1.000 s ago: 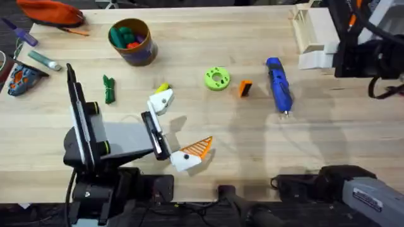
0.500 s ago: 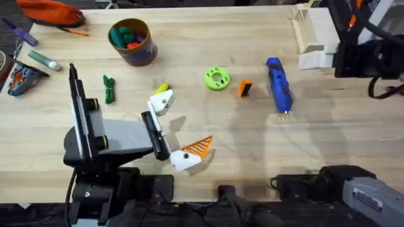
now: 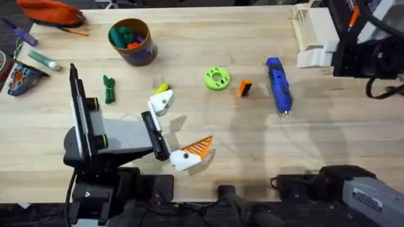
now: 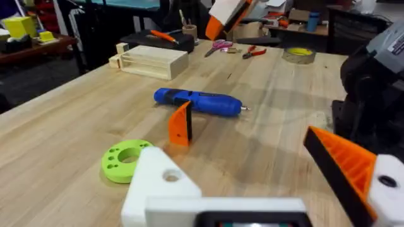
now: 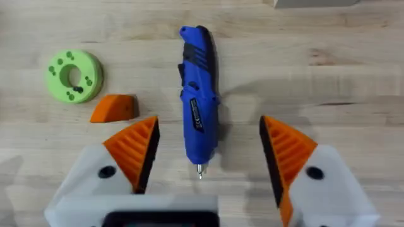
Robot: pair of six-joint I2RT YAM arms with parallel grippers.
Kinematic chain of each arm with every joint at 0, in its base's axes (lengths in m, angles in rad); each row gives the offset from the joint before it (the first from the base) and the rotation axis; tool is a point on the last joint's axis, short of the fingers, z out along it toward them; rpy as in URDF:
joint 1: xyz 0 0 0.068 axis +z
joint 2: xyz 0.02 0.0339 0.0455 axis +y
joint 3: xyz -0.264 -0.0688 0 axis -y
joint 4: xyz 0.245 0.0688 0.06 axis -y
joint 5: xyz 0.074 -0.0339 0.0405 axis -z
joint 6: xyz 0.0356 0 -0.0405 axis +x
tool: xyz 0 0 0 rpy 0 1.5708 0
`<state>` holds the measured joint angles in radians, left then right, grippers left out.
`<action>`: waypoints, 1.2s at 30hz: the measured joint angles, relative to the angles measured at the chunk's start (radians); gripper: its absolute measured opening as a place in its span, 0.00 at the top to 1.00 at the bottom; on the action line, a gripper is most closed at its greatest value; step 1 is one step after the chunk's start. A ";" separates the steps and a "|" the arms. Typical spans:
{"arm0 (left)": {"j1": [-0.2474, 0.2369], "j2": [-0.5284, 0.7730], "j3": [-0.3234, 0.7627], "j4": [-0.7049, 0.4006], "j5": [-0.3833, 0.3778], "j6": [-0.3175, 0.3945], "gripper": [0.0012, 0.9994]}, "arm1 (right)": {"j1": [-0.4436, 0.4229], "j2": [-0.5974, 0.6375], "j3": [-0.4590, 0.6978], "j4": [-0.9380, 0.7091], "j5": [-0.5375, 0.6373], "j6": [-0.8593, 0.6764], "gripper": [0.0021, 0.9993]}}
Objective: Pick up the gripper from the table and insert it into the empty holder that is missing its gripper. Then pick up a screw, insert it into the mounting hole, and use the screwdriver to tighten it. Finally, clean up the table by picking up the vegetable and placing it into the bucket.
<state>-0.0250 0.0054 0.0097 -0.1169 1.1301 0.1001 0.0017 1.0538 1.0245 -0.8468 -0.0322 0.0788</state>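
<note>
The right gripper (image 5: 208, 157) hangs above the table with its two orange pads wide apart and nothing held, and the screwdriver (image 5: 197, 94) lies directly under the gap between them. The small orange wedge stands just beside the left pad, between it and the green disc (image 5: 74, 76). The risk, I think, is that a straight descent from here closes on the screwdriver instead of the wedge, or that a pad knocks the wedge over. The left gripper (image 3: 166, 129) has only one orange pad; its other side is the bare white holder (image 4: 165, 180), so it is open and holds nothing. Far from both, the bucket (image 3: 131, 41) contains colourful toy pieces, and the vegetable (image 3: 108, 89) lies near it.
</note>
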 joint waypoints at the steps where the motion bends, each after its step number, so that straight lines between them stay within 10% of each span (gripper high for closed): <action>1: 0.000 0.000 0.000 0.000 0.000 0.000 0.01 | 0.002 0.000 0.000 -0.001 0.000 0.011 0.10; 14: 0.000 0.000 0.000 0.000 0.000 -0.003 0.01 | 0.225 0.031 0.066 -0.076 0.125 0.179 0.10; 22: 0.000 0.000 0.000 0.000 0.000 -0.003 0.01 | 0.353 0.326 0.313 -0.252 0.169 0.306 0.10; 36: 0.000 0.000 0.000 0.000 0.000 -0.003 0.01 | 0.379 0.549 0.331 -0.230 0.045 0.374 0.10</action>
<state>-0.0250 0.0054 0.0097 -0.1169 1.1301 0.0971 0.3805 1.6026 1.3552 -1.0772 0.0124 0.4532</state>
